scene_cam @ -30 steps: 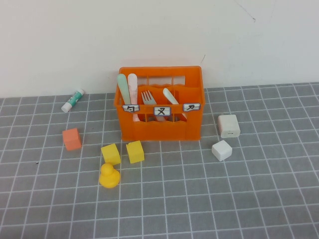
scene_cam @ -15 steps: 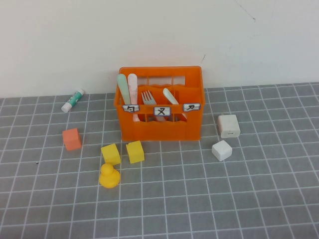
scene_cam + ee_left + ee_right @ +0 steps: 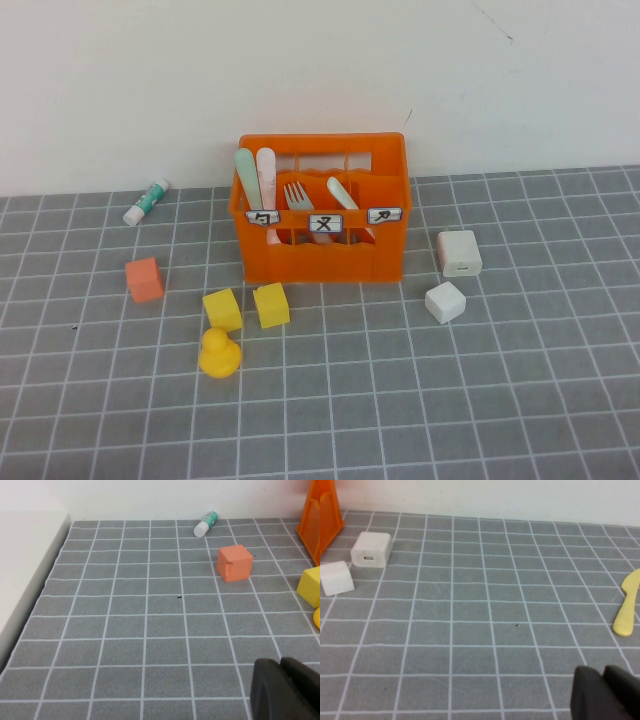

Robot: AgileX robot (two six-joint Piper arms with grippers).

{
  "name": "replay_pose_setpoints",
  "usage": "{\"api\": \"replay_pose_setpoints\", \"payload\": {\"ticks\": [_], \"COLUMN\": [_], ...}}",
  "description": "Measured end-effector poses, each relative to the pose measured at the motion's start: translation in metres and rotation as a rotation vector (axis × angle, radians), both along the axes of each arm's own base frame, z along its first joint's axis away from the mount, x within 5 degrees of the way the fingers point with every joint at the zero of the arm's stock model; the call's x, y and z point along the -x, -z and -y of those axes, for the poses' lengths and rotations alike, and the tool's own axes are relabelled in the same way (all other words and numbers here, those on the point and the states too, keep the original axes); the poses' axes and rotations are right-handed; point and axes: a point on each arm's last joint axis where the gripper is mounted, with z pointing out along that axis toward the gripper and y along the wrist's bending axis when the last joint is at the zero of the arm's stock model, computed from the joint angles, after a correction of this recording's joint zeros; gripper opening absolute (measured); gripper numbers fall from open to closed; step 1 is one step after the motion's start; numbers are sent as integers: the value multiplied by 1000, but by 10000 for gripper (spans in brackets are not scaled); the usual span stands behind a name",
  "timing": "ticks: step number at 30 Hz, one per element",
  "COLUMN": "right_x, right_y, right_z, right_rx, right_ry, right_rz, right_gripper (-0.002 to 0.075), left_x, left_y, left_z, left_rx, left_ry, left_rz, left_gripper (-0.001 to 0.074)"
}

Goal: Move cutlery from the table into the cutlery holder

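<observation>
High view: I see the orange cutlery holder (image 3: 322, 210) on the tiled table (image 3: 420, 400), holding the green spoon (image 3: 245, 171), pink spoon (image 3: 266, 174), grey fork (image 3: 297, 196) and white knife (image 3: 342, 193). The left gripper (image 3: 285, 690) and right gripper (image 3: 607, 692) hover clenched and empty, well apart from it.

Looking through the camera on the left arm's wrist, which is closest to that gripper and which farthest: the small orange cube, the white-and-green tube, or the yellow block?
From the left gripper, shut at the view's near edge:
1. Yellow block, off to one side, partly cut off.
2. Orange cube, farther out on the tiles.
3. White-and-green tube, lying by the back wall.
</observation>
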Motion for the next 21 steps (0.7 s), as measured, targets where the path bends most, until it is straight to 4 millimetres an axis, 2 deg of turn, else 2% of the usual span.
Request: {"api": "replay_pose_setpoints", "payload": {"ticks": [21], "right_x": [0], "right_y": [0], "right_z": [0], "right_rx": [-4], "right_ry": [0], "right_rz": [-4], "right_gripper": [41], "left_x": [0], "left_y": [0], "left_z": [0], "left_rx": [0], "left_ry": [0], "left_rz": [0], "left_gripper": [-1]}}
